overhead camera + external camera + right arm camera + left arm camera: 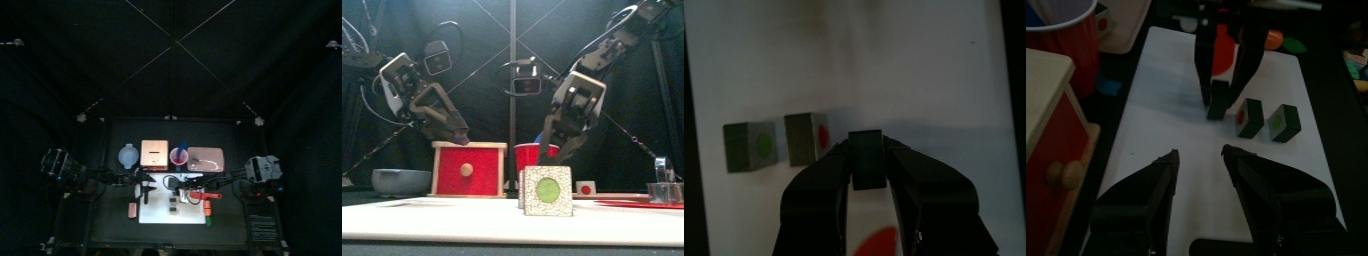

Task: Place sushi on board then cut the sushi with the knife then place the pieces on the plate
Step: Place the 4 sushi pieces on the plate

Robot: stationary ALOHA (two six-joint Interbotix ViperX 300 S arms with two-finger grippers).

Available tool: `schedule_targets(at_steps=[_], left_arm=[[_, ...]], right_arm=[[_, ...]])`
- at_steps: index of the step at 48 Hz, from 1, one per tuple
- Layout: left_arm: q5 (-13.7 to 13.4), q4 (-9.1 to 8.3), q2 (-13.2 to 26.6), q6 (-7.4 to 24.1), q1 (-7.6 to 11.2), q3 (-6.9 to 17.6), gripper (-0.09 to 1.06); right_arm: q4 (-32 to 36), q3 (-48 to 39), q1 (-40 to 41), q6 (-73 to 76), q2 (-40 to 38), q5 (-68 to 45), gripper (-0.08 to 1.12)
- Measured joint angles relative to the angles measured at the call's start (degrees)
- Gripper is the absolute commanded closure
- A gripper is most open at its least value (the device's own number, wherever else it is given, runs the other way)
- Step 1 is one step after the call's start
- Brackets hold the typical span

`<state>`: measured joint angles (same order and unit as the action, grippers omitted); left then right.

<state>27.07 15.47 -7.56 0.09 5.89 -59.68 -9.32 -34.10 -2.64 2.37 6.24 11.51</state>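
Sushi of dark green toy blocks (807,135) lies in three pieces on white cutting board (1160,100). Right tool (865,150) clamps end block (865,162), likely for transfer to flat pink tray (207,157); left tool (1200,153) hovers parted, empty.

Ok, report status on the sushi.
Right tool shut on one sushi piece, on the white cutting board. Left tool open above the board, empty. Two more pieces beside it. Nothing in the way.

Dim all round; only the white board (167,215) glares (soft shadows).
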Motion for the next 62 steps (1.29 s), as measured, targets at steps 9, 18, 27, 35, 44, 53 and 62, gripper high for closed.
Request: schedule_targets(at_steps=[9,18,27,35,44,53,62], left_arm=[[-0.09,0.0,0.0,0.0,0.0,0.0,0.17],[-0.09,0.0,0.0,0.0,0.0,0.0,0.17],[0.0,0.0,0.0,0.09,-0.09,0.09,0.17],[-0.09,0.0,0.0,0.09,-0.09,0.26,0.17],[-0.09,0.09,0.0,0.09,-0.09,0.7,0.17],[-0.09,0.09,0.0,-0.09,0.0,0.88,0.17],[-0.09,0.09,0.0,-0.09,-0.09,0.88,0.17]], right_arm=[[-0.62,-5.45,4.48,0.09,-11.25,3.16,0.51],[-0.62,-12.83,10.99,0.09,-22.76,5.45,0.51],[-0.26,-19.16,18.9,0.09,-31.38,7.56,0.5],[3.08,-22.5,25.75,0.0,-32.17,8.88,0.48],[6.15,-22.76,29.53,0.09,-28.56,7.82,0.33],[7.38,-22.68,31.11,0.0,-23.12,5.54,0.17],[8.17,-22.32,31.73,-0.09,-21.62,5.01,0.13]])
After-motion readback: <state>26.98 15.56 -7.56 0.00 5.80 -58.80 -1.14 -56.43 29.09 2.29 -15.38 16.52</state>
